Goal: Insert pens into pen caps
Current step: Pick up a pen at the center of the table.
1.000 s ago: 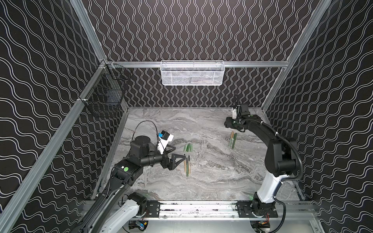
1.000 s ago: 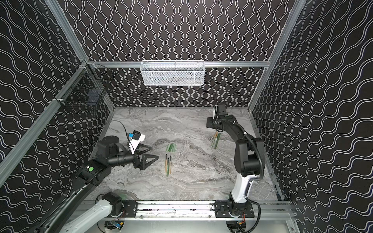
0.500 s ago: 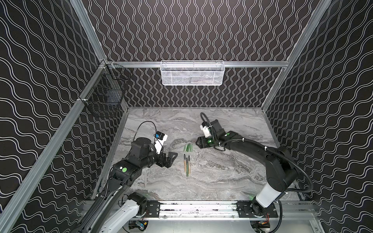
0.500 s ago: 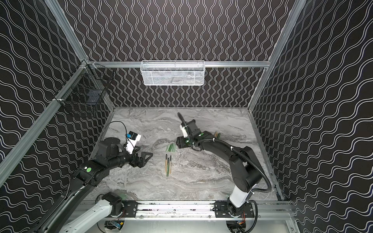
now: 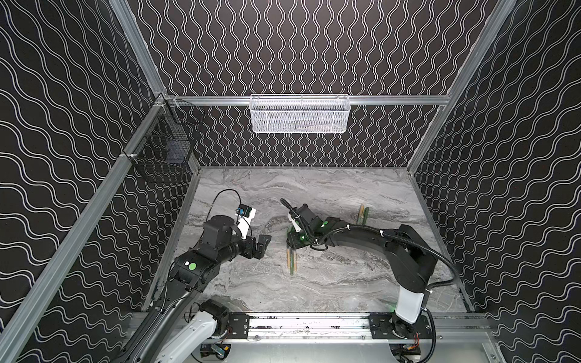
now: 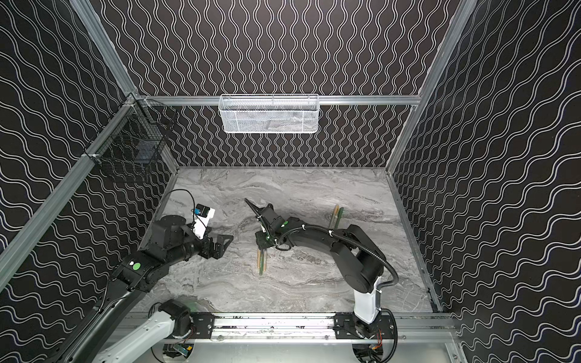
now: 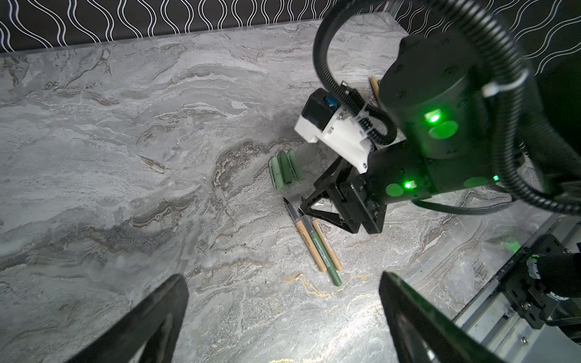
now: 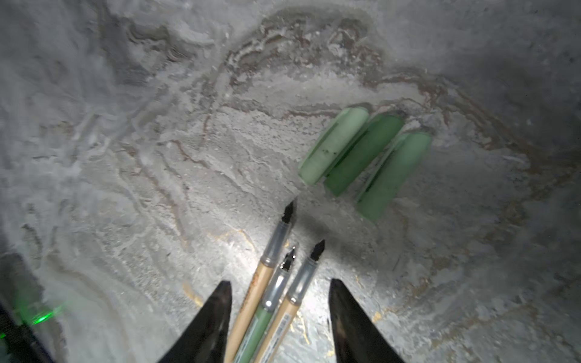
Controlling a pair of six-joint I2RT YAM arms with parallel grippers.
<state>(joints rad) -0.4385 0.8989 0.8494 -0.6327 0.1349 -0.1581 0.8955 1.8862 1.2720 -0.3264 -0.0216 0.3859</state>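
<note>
Right pincer (image 8: 279, 283): jaws apart, low over the desk (image 5: 345, 283), one finger on either side of the three pens (image 8: 276, 294); not closed on them.
Three pens: flat on the desk, side by side and touching; two tan with a green one between.
Pen caps (image 8: 364, 157): three green caps in a touching row, just beyond the pen tips.
Left pincer (image 7: 282, 276): wide open and empty, apart to the left of the pens.
Two other pens (image 5: 363, 214): together, well apart to the far right.
</note>
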